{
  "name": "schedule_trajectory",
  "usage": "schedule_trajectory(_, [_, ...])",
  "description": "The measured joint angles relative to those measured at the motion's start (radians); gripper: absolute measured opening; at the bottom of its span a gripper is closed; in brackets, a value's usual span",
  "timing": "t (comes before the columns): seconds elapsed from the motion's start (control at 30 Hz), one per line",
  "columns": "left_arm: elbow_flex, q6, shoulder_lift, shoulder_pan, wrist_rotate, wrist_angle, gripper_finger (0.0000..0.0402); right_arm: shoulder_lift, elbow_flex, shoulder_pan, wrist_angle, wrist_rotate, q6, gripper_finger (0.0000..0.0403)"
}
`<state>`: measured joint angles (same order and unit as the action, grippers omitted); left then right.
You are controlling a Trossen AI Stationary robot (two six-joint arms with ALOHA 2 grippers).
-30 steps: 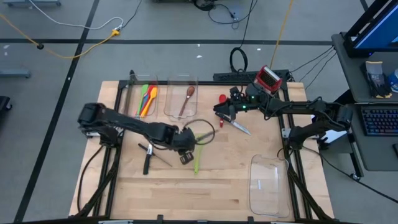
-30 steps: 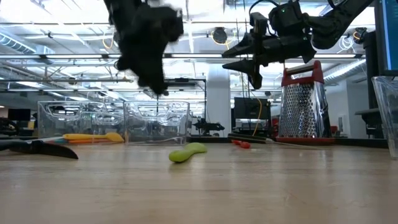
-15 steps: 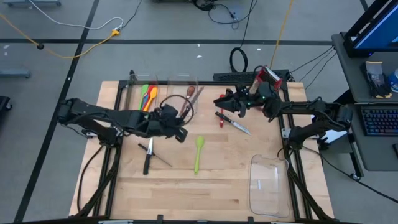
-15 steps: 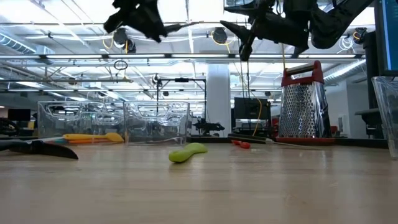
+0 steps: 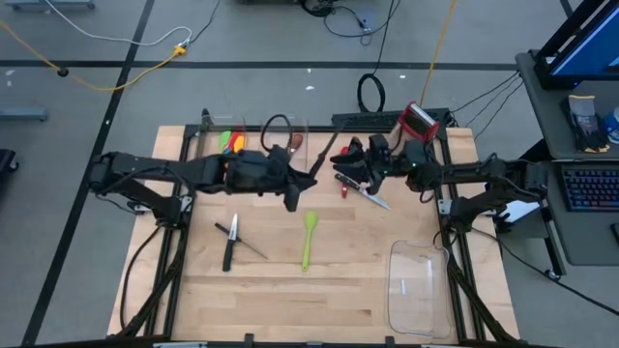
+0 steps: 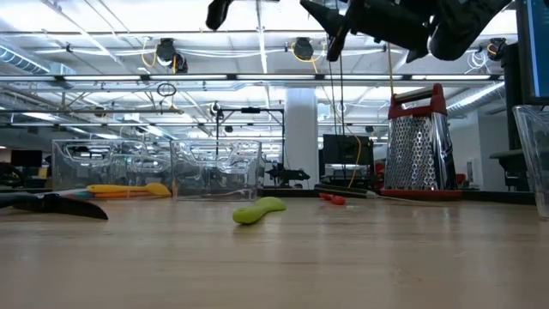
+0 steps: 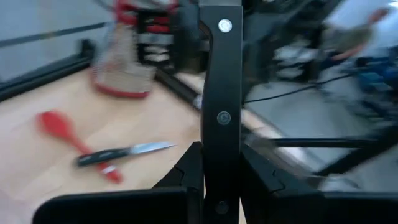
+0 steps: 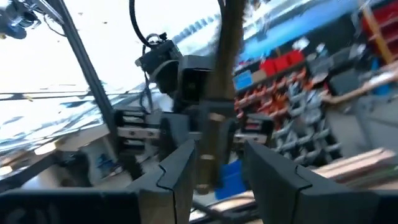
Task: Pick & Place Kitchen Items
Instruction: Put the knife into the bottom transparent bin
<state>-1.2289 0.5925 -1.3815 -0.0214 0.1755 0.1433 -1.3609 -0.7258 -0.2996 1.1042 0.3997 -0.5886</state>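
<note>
My left gripper is high above the table's middle, shut on a black-handled knife that slants toward the far right. In the left wrist view the riveted handle runs forward between the fingers. My right gripper is open and faces the left arm. In the right wrist view its fingers stand on either side of the knife with a gap to each. On the table lie a green spatula, a red spoon, a steel knife and two dark knives. My left gripper pinches the knife's black riveted handle between its two fingers. The fingers lie along the handle, which sticks out forward past them. The knife is lifted well clear of the table and points toward my right gripper.
Two clear bins stand at the far left: one holds coloured utensils, the other a wooden spoon. A red-and-silver grater stands at the far right. A clear bin sits at the near right.
My left gripper has risen from beside the green spatula and gone toward the far edge and the right, turning, with the knife lifted clear and swung toward my right gripper. My right gripper has risen and turned toward the left arm.
</note>
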Motion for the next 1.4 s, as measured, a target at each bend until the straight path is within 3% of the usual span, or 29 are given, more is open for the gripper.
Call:
schedule_trajectory(0.33, [0.000, 0.019, 0.000, 0.058, -0.203, -0.174, 0.0051, -0.001, 0.000, 0.046, 0.036, -0.063, 0.063, 0.0140])
schedule_trajectory(0.87, [-0.001, 0.079, -0.067, 0.075, -0.343, -0.310, 0.0051, -0.001, -0.003, 0.046, 0.096, -0.111, -0.004, 0.0294])
schedule_trajectory(1.07, [-0.001, 0.114, -0.111, 0.098, -0.392, -0.365, 0.0051, 0.010, -0.002, 0.046, 0.096, -0.108, -0.026, 0.0306])
schedule_trajectory(1.4, [0.000, 0.116, -0.125, 0.125, -0.358, -0.331, 0.0051, 0.035, -0.003, 0.061, 0.091, -0.082, -0.028, 0.0306])
